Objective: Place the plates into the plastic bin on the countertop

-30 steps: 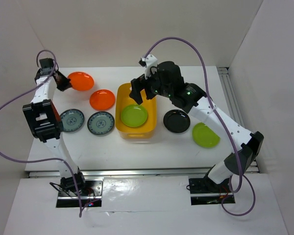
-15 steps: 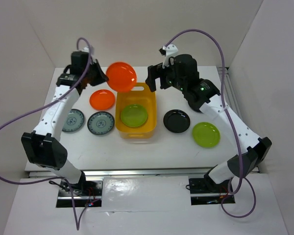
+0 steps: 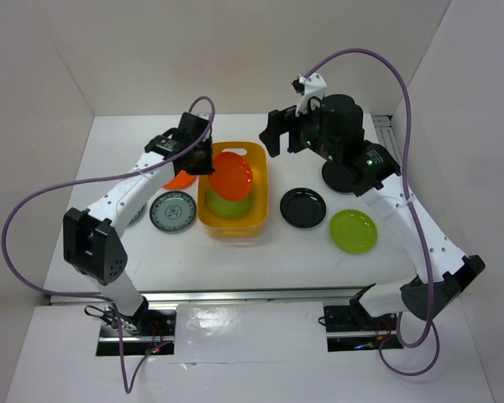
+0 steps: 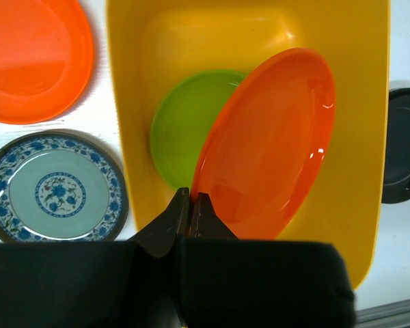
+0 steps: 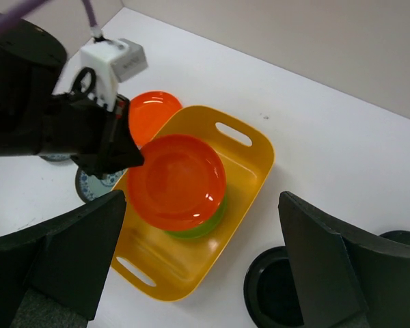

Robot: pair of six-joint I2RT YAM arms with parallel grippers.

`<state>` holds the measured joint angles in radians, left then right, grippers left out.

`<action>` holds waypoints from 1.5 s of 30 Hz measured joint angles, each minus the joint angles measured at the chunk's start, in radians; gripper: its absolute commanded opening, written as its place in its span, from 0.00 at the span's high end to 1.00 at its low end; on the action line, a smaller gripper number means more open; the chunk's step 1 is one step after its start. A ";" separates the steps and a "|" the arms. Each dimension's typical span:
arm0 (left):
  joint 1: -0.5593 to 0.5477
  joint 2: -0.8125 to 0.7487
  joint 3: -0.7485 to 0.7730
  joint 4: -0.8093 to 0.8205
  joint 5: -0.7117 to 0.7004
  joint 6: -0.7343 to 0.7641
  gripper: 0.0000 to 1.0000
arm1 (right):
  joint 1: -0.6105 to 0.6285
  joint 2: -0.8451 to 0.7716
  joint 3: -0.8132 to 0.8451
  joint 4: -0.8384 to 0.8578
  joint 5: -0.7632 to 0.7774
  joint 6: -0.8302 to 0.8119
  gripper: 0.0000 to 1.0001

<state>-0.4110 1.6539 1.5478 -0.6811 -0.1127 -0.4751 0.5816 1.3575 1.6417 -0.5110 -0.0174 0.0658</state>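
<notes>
left claw [image 4: 190, 205] is pinching the rim of a glossy round orange plate [image 4: 266, 143], holding it tilted over a lime green round plate [image 4: 181, 126] lying in the yellow-orange plastic bin [image 4: 348, 102] on the white counter [image 3: 277, 252]; right claw [image 3: 279, 136] is hovering, spread.

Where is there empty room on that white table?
The countertop is bare at its far left corner and along the near edge in front of the plastic bin. It is crowded beside the bin: patterned plate on the left, black plate and lime plate on the right.
</notes>
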 measured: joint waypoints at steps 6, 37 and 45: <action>-0.081 0.115 0.059 -0.039 -0.090 -0.010 1.00 | -0.009 -0.027 -0.021 -0.008 0.000 0.001 0.00; -0.063 0.175 0.081 -0.032 -0.112 -0.057 0.00 | -0.010 -0.045 -0.032 -0.026 -0.041 0.007 0.00; -0.126 0.108 0.311 -0.070 -0.083 -0.058 0.00 | -0.170 -0.059 -0.211 0.019 0.064 0.092 0.00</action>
<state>-0.5365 1.7615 1.8584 -0.7513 -0.1959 -0.5327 0.4114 1.2984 1.4307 -0.4915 0.0463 0.1581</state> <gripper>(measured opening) 0.997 0.999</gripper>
